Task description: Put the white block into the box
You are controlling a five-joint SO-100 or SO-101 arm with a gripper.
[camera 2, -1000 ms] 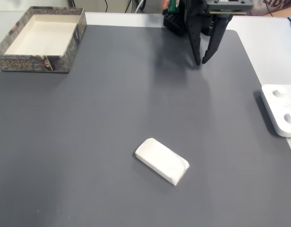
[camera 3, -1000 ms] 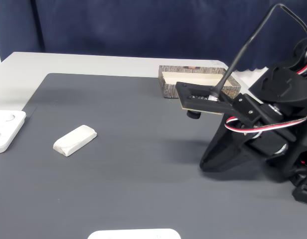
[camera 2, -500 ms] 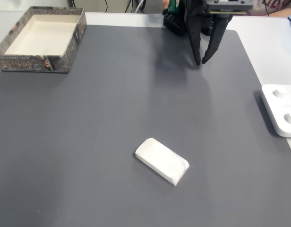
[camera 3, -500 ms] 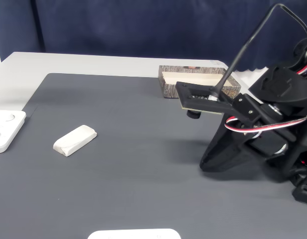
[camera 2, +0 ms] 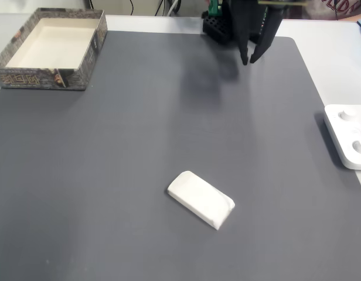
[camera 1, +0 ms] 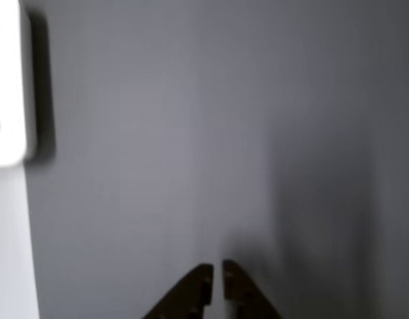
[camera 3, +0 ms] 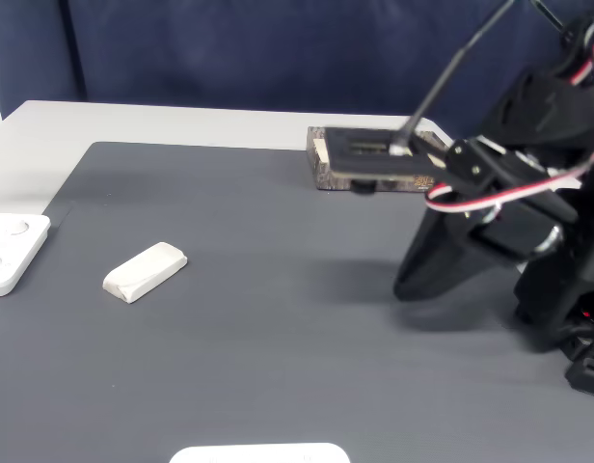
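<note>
White block (camera 2: 201, 199) is lying flat on the dark grey mat (camera 2: 139, 134) covering the desk, angled diagonally, its matte surface looking plain with rounded corners and one end slightly chipped or bevelled; in another fixed view it (camera 3: 145, 271) is sitting toward the mat's left side, near the flat white device (camera 3: 10, 251) with round recesses. Nothing is touching the block. Across the mat, at the far left corner in a fixed view, the box (camera 2: 51, 77) is resting with its pale cream inside facing up and its speckled brown-grey rim showing. Well apart from the block, the end effector (camera 2: 248, 60) is hanging above the mat's far edge, its two dark fingers spread only a little, tips nearly meeting and gripping nothing; in the other view the tips (camera 1: 216, 273) are showing a narrow gap over bare mat.
</note>
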